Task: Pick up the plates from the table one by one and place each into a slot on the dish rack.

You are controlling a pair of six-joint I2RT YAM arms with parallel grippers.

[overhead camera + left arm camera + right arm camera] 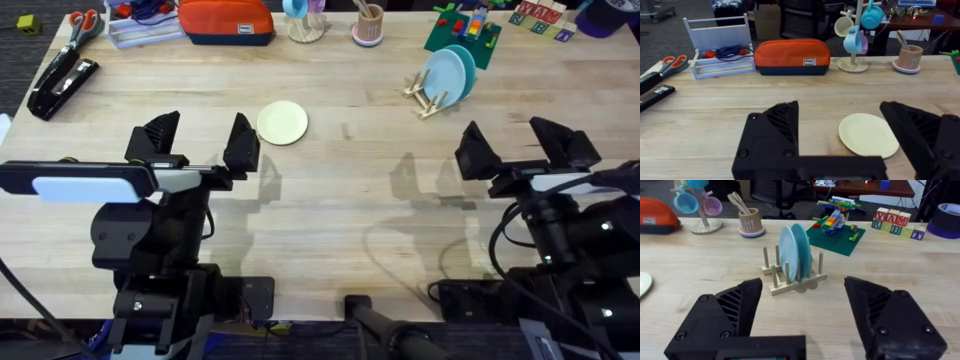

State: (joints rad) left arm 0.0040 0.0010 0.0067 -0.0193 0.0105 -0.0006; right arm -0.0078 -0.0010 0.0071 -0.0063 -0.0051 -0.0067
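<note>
A pale cream-yellow plate (282,123) lies flat on the wooden table (340,220), just beyond my left gripper (200,138), which is open and holds nothing. From the left wrist camera the plate (868,135) sits on the table between the open fingers and a little ahead of them. The dish rack (428,97) stands at the far right with two light blue plates (449,74) upright in its slots. My right gripper (520,145) is open and empty, short of the rack. The right wrist camera has the rack (792,277) and its blue plates (795,252) straight ahead.
Along the far edge are an orange pouch (226,22), a mug tree (305,18), a wooden pencil cup (369,25), a green brick build (462,30) and letter blocks (540,18). Scissors (82,24) and a black stapler (62,86) lie far left.
</note>
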